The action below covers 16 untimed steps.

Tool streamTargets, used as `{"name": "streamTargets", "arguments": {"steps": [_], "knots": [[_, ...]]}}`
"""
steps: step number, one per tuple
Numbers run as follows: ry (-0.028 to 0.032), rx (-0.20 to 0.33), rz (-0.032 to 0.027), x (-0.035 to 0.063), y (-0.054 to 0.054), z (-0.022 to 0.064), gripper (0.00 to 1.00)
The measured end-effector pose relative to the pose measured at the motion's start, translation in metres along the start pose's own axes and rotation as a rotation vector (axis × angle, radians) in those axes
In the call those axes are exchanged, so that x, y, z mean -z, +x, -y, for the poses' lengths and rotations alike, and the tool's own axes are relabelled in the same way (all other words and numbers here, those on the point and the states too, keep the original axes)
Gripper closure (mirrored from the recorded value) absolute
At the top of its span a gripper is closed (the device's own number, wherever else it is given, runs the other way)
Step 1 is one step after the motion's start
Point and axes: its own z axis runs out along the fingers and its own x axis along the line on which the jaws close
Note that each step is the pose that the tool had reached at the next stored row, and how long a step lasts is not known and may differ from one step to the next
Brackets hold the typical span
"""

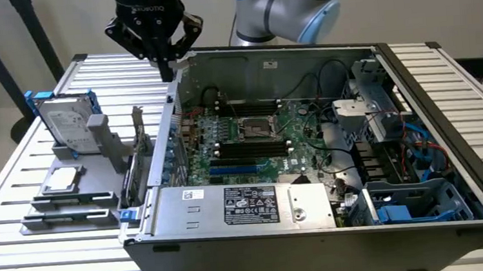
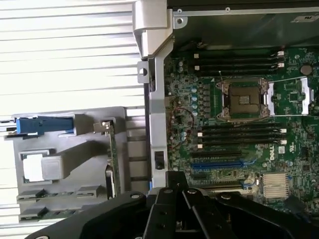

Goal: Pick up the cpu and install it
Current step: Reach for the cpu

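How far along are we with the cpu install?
Nothing looks done yet: the cpu lies on the grey tray outside the case, and the motherboard socket is empty. In hand: nothing; the gripper is shut above the case's corner, apart from the cpu. Left: both pick-up and install.

Robotics lab setup: slatted aluminium table carries an opened PC case; robot arm above.
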Motion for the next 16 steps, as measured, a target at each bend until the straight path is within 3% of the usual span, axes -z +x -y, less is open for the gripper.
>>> {"name": "streamTargets", "arguments": {"steps": [16], "knots": [[0.0118, 0.0, -0.0106, -0.0023, 0.073, 0.0053, 0.89]]}}
